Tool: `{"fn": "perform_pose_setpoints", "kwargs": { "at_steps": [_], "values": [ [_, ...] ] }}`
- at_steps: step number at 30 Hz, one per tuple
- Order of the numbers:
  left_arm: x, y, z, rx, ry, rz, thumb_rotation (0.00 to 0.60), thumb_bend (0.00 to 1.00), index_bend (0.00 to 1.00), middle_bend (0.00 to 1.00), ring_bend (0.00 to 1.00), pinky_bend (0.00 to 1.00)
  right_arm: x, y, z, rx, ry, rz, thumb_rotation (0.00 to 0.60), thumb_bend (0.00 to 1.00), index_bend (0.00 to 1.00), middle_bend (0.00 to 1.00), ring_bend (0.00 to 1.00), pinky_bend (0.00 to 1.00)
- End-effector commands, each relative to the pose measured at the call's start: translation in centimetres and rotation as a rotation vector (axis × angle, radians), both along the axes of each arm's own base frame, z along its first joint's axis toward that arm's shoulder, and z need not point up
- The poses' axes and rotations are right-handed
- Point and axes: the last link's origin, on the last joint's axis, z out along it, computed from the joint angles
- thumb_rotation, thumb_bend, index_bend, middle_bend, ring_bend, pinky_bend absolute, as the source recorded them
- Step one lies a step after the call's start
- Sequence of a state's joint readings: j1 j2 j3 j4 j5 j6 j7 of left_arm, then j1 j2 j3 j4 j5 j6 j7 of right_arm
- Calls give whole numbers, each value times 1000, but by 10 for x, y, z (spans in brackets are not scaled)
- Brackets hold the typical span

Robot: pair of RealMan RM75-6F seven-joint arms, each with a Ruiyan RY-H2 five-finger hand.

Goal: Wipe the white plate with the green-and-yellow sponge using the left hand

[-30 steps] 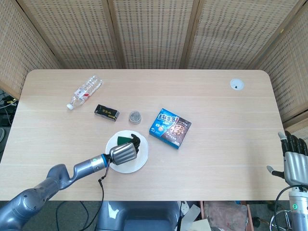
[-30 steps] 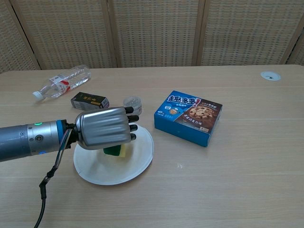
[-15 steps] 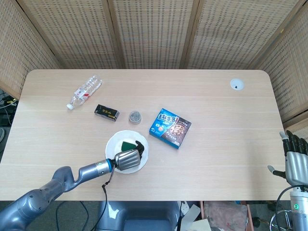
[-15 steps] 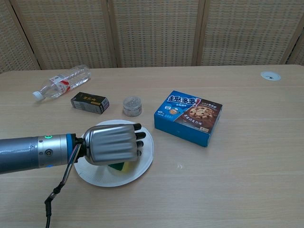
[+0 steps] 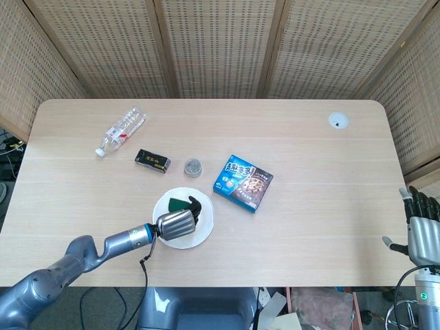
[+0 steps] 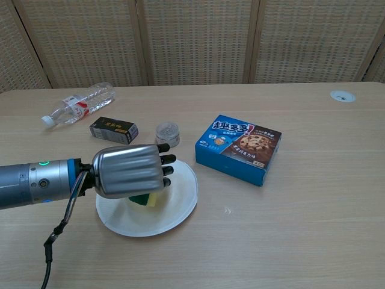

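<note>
Now the left hand [image 6: 127,171] lies palm-down over the white plate [image 6: 180,208], its fingers curled over the green-and-yellow sponge [image 6: 143,199] and pressing it onto the plate's middle. The sponge sits directly under the palm, only a green and yellow edge showing on the near side, so its long axis cannot be told. The plate lies toward the table's [image 5: 309,165] near edge, beside the blue cookie box [image 5: 243,183]. The right hand [image 5: 421,230], fingers spread and holding nothing, hangs off the table's near right corner. Compared with half a second ago, the left hand and sponge have slid back toward the plate's far-left part.
</note>
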State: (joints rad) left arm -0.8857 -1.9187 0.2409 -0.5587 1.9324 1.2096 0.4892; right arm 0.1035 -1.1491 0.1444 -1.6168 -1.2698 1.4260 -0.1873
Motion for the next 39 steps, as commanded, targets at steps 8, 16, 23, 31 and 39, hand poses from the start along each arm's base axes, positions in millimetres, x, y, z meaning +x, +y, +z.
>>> {"fn": "perform_pose_setpoints", "kwargs": {
  "at_steps": [8, 16, 23, 31, 39],
  "values": [
    [-13, -16, -10, -24, 64, -24, 600, 280, 696, 529, 320, 378, 1, 0, -3, 8, 5, 2, 600, 0, 0, 0, 0, 0],
    [-12, -16, -12, -23, 63, -26, 600, 280, 695, 529, 320, 378, 1, 1, -1, 1, 5, -2, 600, 0, 0, 0, 0, 0],
    [1, 0, 16, 18, -86, 27, 600, 280, 695, 529, 320, 379, 2, 2, -1, -4, 5, 0, 600, 0, 0, 0, 0, 0],
    [-25, 46, 98, 145, -248, 313, 600, 280, 695, 529, 324, 385, 3, 3, -1, 3, -1, 3, 600, 0, 0, 0, 0, 0],
    [-86, 41, 135, 162, -325, 734, 600, 282, 691, 508, 328, 366, 5, 2, -4, 18, 1, 6, 600, 0, 0, 0, 0, 0]
  ]
}}
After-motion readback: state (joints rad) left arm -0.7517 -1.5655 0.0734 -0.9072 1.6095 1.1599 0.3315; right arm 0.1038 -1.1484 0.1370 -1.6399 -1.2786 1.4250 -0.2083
